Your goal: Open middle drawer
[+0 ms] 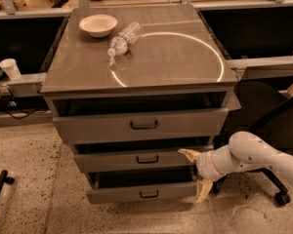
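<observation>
Cream two-finger gripper (196,173) is spread wide and holds nothing, at 3 o'clock of the grey metal middle drawer (112,161). Upper fingertip (188,154) meets its right top edge. The drawer stands partly out, with a smooth matte front and a black loop handle (147,159).

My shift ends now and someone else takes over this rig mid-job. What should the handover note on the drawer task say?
Gripper: open, fingers spread one above the other, at the right end of the middle drawer, well right of its black handle. It holds nothing.
Middle drawer: only slightly out, with a dark gap above its front.
Done: gripper is at the drawer front.
Left: probably take the handle and pull the drawer out.
On the cabinet top: a bowl and a lying bottle.
</observation>
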